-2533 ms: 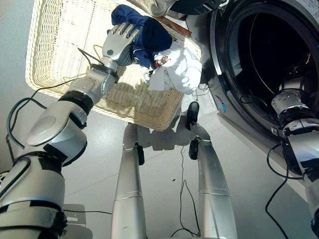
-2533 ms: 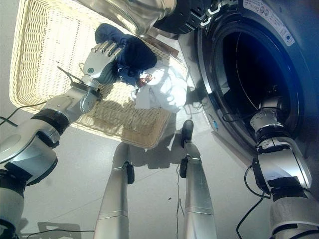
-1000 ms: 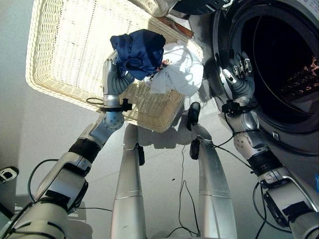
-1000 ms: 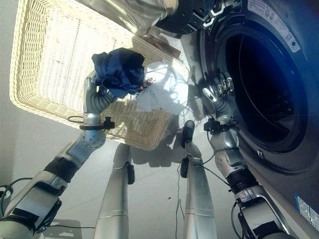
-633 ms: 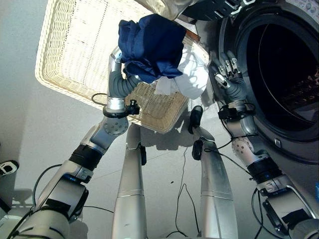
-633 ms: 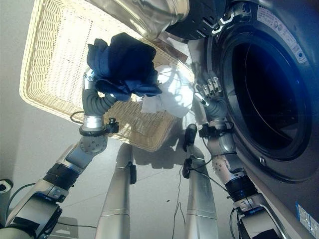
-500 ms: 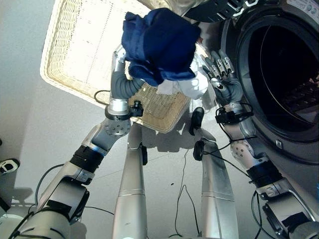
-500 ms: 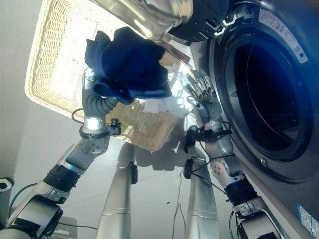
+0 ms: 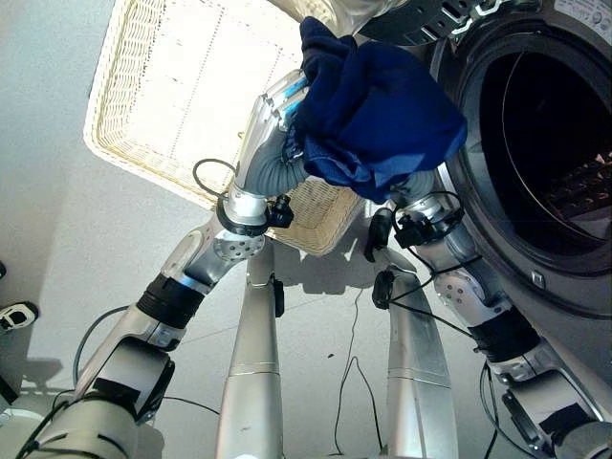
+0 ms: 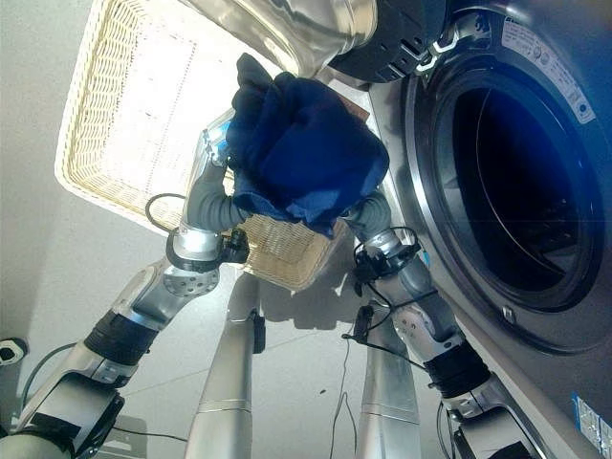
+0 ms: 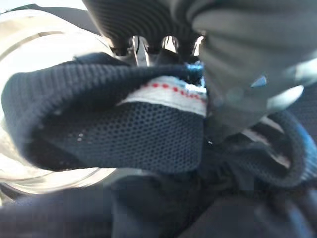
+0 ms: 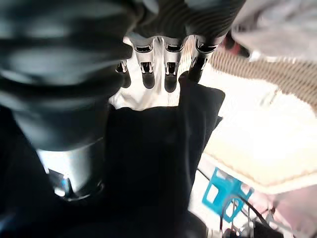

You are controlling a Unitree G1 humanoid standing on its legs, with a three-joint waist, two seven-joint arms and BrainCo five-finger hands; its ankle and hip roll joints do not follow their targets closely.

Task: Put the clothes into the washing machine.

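A bunched navy blue garment [image 9: 378,105] hangs in the air between the wicker basket [image 9: 153,105] and the washing machine's round opening [image 9: 545,143]. My left hand [image 9: 277,110] holds it from the basket side. In the left wrist view its fingers [image 11: 148,49] curl into the dark mesh cloth [image 11: 124,134] by a white label. My right arm rises under the garment from the machine side. In the right wrist view my right hand [image 12: 168,64] has straight fingers that rest against the navy cloth [image 12: 148,148].
The washer's open door [image 10: 287,29], silver and domed, hangs above the basket's far corner. The dark drum [image 10: 507,191] lies to the right of the garment. A pale cloth [image 12: 277,25] shows above the basket's weave. Grey floor [image 9: 57,220] spreads left of the basket.
My left hand has lifted the navy garment out of the basket and carried it right, towards the washer opening. My right hand has left the drum's rim and gone under the garment.
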